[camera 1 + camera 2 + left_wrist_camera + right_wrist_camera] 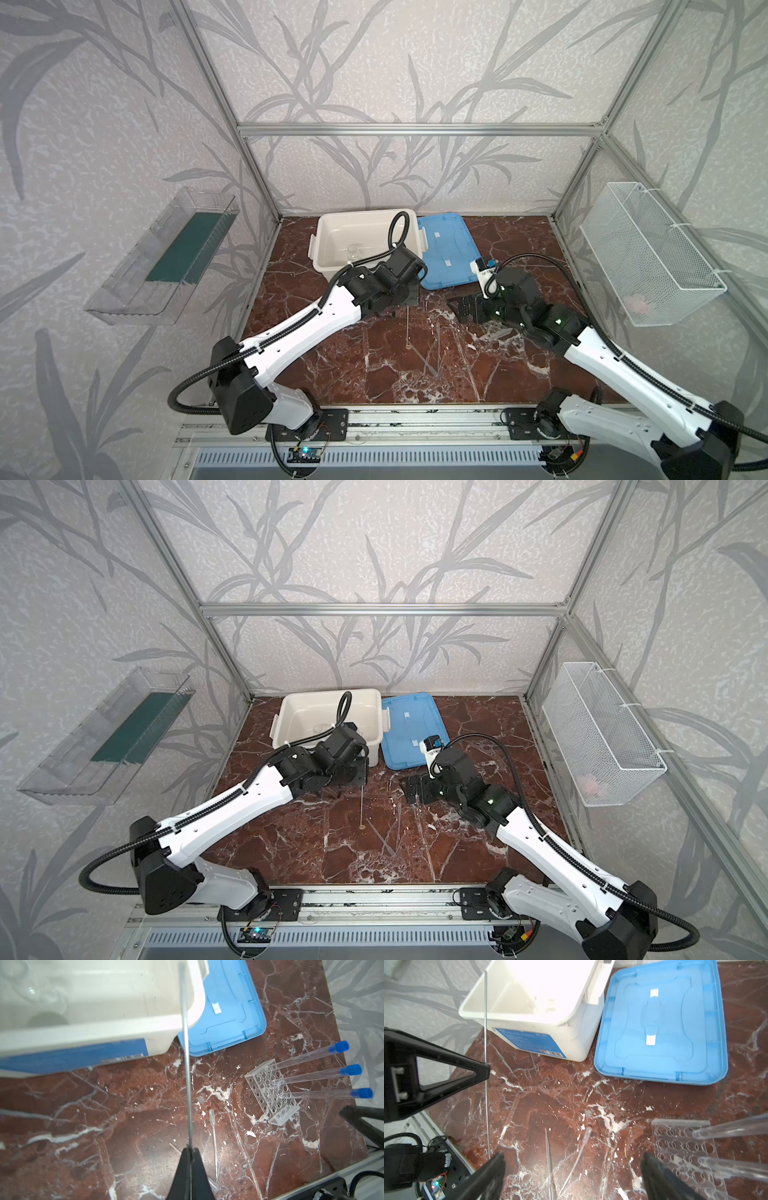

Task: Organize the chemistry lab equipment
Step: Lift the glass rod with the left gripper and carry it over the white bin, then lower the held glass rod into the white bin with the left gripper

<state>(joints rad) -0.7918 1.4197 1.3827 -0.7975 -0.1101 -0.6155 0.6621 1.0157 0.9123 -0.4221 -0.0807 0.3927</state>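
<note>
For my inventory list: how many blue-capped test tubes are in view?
3. All stand side by side in the clear tube rack: one test tube, a middle one, a third. The white tub, partly hidden, might hold more.

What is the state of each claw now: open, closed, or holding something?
Left claw: closed, holding the thin rod.
Right claw: open, holding nothing.
</note>
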